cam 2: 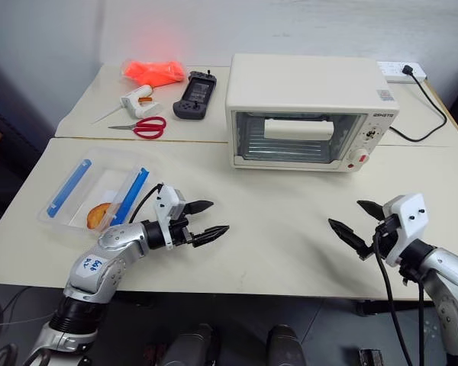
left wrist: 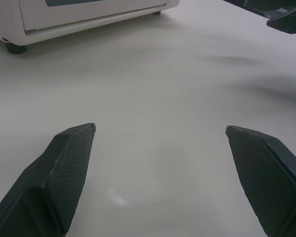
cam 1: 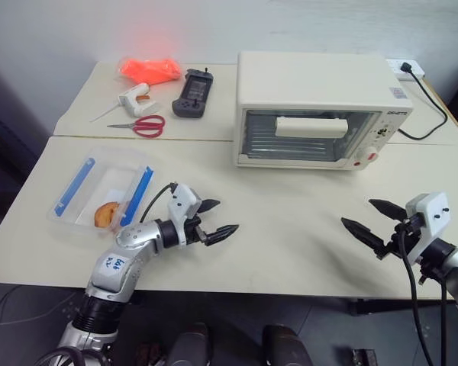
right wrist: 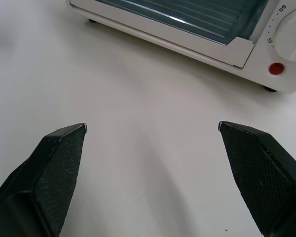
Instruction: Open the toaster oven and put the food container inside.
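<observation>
Left eye view: the oven (cam 1: 320,107) sits shut at the table's (cam 1: 290,252) far side; its white bar handle (cam 1: 311,126) is the place to pull, likely stiffly. The container (cam 1: 103,191) lies near the left edge, just beside the left gripper (cam 1: 214,217); it looks light, thin and slippery, best pinched by a long wall. Both grippers, right (cam 1: 370,217) too, stand wide open and empty. Scissors (cam 1: 141,126), a remote (cam 1: 192,93) and a cable (cam 1: 427,99) lie clear of the path.
</observation>
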### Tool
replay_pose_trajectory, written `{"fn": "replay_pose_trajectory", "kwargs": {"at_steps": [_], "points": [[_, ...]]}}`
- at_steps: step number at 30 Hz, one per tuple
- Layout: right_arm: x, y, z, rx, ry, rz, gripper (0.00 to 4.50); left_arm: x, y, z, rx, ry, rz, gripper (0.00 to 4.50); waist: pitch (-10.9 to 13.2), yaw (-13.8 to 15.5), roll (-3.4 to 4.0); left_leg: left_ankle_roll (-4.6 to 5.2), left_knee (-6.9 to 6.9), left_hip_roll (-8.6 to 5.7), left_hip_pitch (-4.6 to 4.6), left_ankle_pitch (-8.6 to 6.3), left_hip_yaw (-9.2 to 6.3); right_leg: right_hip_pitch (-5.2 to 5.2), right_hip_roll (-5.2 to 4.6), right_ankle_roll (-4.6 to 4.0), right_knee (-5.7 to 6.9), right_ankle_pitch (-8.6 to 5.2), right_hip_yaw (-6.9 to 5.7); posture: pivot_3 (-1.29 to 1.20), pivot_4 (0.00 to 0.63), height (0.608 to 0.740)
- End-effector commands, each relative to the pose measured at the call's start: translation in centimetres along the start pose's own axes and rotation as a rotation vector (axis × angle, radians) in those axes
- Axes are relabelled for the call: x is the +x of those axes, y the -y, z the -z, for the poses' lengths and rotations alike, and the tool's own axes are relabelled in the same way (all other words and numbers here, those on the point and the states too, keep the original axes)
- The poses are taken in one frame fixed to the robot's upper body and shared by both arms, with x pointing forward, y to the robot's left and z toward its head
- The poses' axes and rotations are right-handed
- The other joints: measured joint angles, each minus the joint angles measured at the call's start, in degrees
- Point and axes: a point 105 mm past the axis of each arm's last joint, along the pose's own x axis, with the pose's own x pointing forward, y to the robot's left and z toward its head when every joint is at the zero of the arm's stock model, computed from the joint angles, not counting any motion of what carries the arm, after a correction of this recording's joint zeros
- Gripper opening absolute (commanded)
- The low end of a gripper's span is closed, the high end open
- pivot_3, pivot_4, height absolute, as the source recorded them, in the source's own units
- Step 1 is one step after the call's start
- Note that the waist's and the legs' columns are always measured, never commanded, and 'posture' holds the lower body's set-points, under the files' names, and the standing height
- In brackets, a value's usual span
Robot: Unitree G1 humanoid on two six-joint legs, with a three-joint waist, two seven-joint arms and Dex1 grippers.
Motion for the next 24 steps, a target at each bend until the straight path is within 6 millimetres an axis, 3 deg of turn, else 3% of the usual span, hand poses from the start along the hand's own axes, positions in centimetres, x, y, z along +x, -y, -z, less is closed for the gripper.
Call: {"fn": "replay_pose_trajectory", "kwargs": {"at_steps": [1,20,24], "points": [[0.0,0.0,-1.1,-0.041,0.044,0.006,4.47,0.2,-0.2,-0.6,0.030,0.021,-0.009,4.50,0.00,0.00,0.00,0.00,0.01,0.00,0.00,0.00,0.00,0.00,0.00,0.00,0.01,0.00,0.00,0.00,0.150,0.740],[0.2,-0.1,-0.8,-0.030,0.024,-0.014,4.47,0.3,-0.1,-1.1,-0.012,0.062,-0.014,4.50,0.01,0.01,-0.01,0.00,0.06,0.00,0.00,0.00,-0.01,0.01,0.00,0.00,0.04,0.00,0.00,0.00,0.150,0.740],[0.3,-0.2,-1.6,-0.044,0.037,-0.017,4.47,0.5,0.4,-2.7,-0.045,0.113,0.035,4.50,0.01,0.00,-0.02,0.00,0.06,0.01,0.00,0.00,-0.01,0.01,0.00,0.00,0.04,0.00,0.00,0.00,0.150,0.740]]}}
